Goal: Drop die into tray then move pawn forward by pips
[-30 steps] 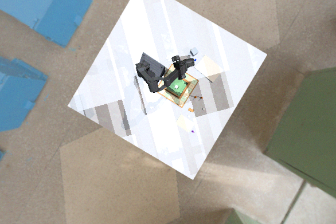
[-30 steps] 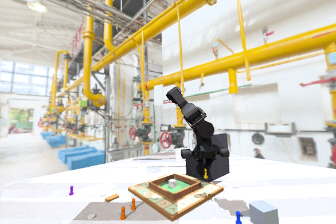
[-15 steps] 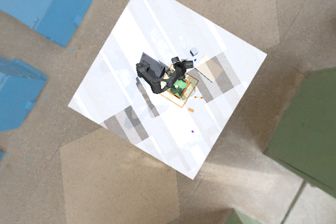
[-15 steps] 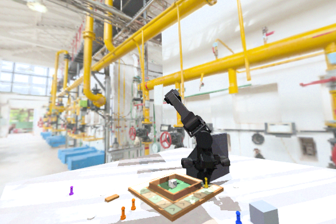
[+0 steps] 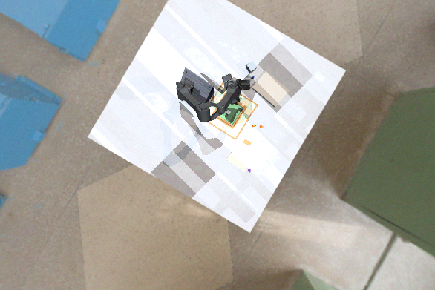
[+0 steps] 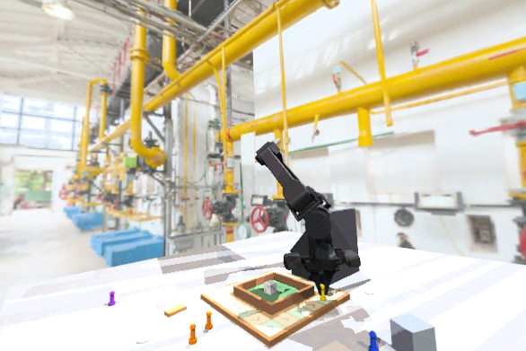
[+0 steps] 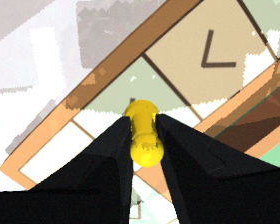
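The board (image 6: 275, 311) has a ring of arrow squares around a brown-walled tray with a green floor. A white die (image 6: 269, 287) rests inside the tray. My gripper (image 7: 143, 125) is shut on the yellow pawn (image 7: 143, 132), which stands low over a square on the board's outer ring near an edge. In the exterior view the pawn (image 6: 322, 292) is on the right side of the board, under my gripper (image 6: 324, 289). From above, the arm (image 5: 219, 99) reaches over the board (image 5: 231, 112).
Two orange pawns (image 6: 200, 327), a purple pawn (image 6: 111, 298) and a tan block (image 6: 175, 310) lie left of the board. A blue pawn (image 6: 372, 340) and a grey cube (image 6: 412, 332) stand at the front right. The arm's dark base box (image 6: 343, 243) is behind the board.
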